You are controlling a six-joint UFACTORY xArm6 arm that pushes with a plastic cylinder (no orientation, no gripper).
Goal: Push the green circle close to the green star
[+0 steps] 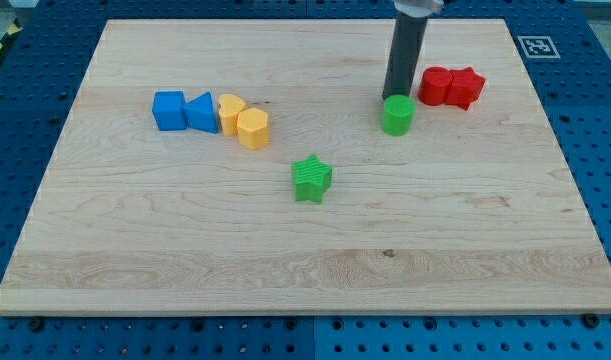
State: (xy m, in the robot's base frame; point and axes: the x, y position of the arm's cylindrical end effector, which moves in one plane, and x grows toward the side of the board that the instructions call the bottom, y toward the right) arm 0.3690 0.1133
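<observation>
tool tip (pixel 390 99) behind green circle (pixel 397 115) | wooden board (pixel 285 270) | blue pegboard (pixel 605 150)

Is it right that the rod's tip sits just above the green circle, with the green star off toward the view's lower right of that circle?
Not quite. In the camera view my tip is just above the green circle, but the green star lies toward the view's lower left of it, not lower right.

Green circle (pixel 397 115) stands upright toward the view's upper right — green star (pixel 312 179) lies apart, lower-left.
</observation>
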